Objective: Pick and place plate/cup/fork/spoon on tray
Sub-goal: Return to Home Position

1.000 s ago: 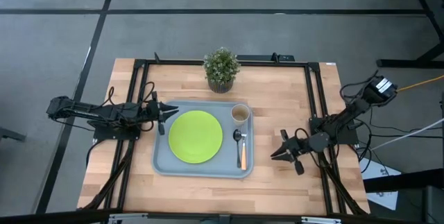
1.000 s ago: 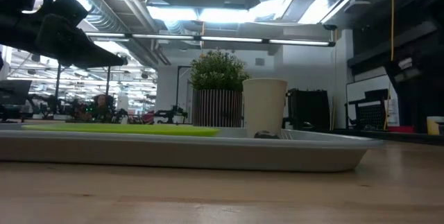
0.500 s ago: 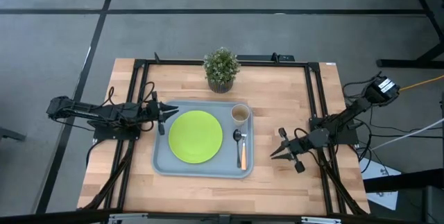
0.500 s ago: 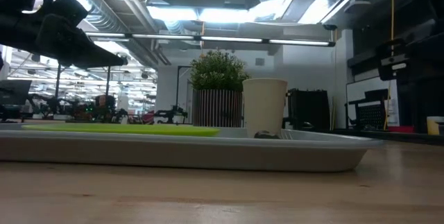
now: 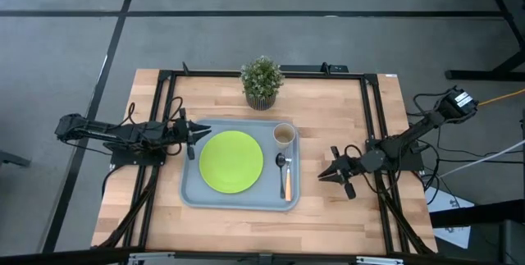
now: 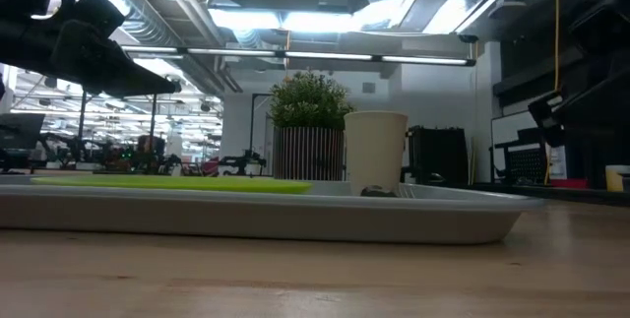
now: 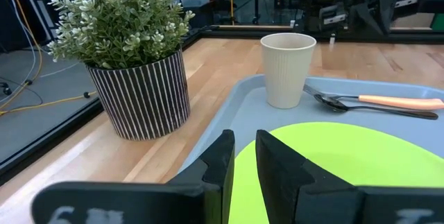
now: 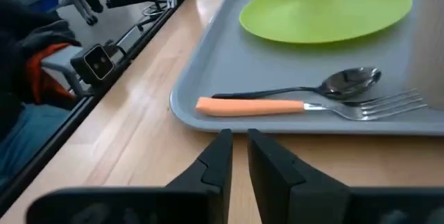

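The grey-blue tray [image 5: 189, 193] lies at the table's middle. On it rest the lime-green plate [image 5: 231, 161], the beige cup [image 5: 284, 135] upright at its far right corner, the dark spoon [image 5: 280, 164] and the orange-handled fork [image 5: 286, 183], side by side right of the plate. My left gripper [image 5: 199, 136] is shut and empty above the tray's left rim, its fingers [image 7: 225, 158] pointing over the plate [image 7: 333, 154]. My right gripper [image 5: 322, 175] is shut and empty over the bare table right of the tray, pointing at the fork [image 8: 277, 105] and spoon [image 8: 350, 80].
A potted plant [image 5: 262, 80] in a striped pot stands at the table's far edge, behind the tray. A black frame [image 5: 371, 117] runs along the table's sides. Bare wood lies near the front edge and right of the tray.
My right gripper has gone a little toward the table's far edge beside the tray's right rim, still shut. The things on the tray have kept still.
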Tool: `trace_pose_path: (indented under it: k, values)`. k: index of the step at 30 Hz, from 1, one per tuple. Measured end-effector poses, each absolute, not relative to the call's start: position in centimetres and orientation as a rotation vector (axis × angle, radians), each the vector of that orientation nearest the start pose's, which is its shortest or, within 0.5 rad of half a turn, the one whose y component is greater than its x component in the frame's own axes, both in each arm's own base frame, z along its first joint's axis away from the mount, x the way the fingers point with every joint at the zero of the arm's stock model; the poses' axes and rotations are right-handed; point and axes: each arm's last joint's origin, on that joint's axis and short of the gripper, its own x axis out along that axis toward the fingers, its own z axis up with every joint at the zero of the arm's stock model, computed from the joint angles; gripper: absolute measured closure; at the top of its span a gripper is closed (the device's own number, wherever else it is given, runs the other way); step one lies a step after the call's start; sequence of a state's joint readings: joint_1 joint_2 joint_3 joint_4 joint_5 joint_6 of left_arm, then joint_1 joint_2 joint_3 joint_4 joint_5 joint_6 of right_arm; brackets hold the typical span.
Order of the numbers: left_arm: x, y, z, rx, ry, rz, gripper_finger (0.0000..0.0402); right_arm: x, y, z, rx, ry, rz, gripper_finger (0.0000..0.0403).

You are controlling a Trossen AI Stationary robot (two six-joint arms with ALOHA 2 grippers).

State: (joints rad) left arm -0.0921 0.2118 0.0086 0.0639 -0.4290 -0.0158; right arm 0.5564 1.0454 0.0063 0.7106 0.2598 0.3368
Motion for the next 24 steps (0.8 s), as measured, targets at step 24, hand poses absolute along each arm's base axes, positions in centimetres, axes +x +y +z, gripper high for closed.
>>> trace_pose_path:
  k: [24]
  values:
    - [10.8,0.2,15.5,0.02,0.132,0.338,0.0348,11.6,6.6,13.6,0.073,0.312,0.347,0.0351]
